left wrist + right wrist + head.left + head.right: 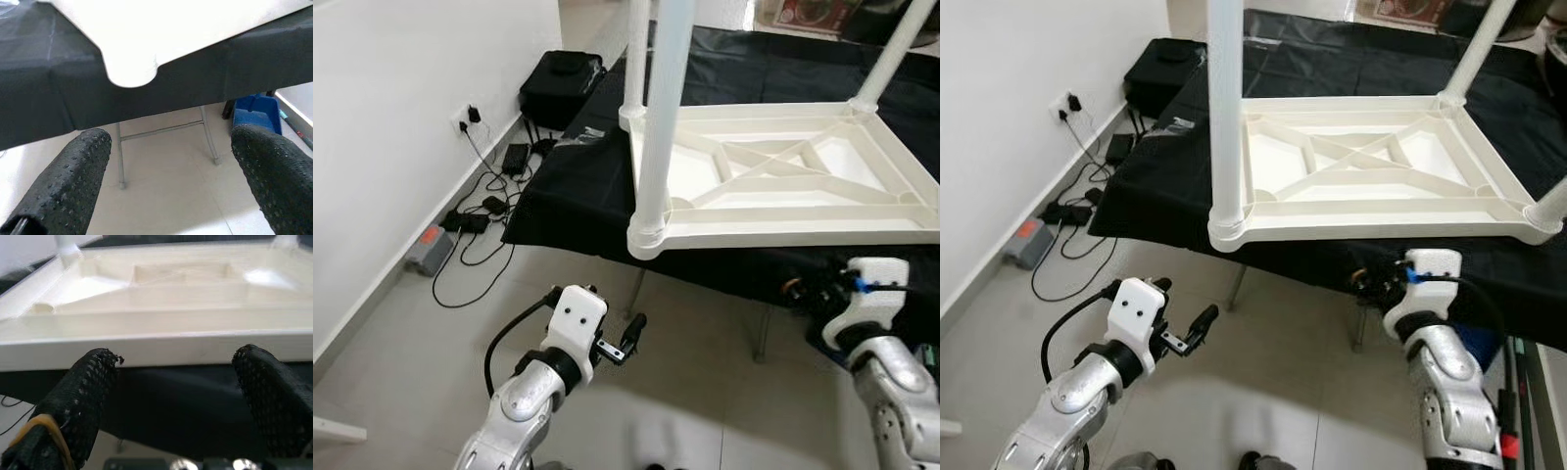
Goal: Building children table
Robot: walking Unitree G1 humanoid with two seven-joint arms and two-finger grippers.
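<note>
On the black-draped table your white children's table lies inverted; below its edge, left gripper and right gripper hang spread, empty.

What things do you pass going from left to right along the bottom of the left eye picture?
Grey power strip → left pincer → metal table leg → right arm's white wrist.

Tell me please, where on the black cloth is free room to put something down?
Bare black cloth lies left of the upturned white table, and another strip behind it, toward the far edge. The near edge is crowded: the table's rim nearly overhangs it.
</note>
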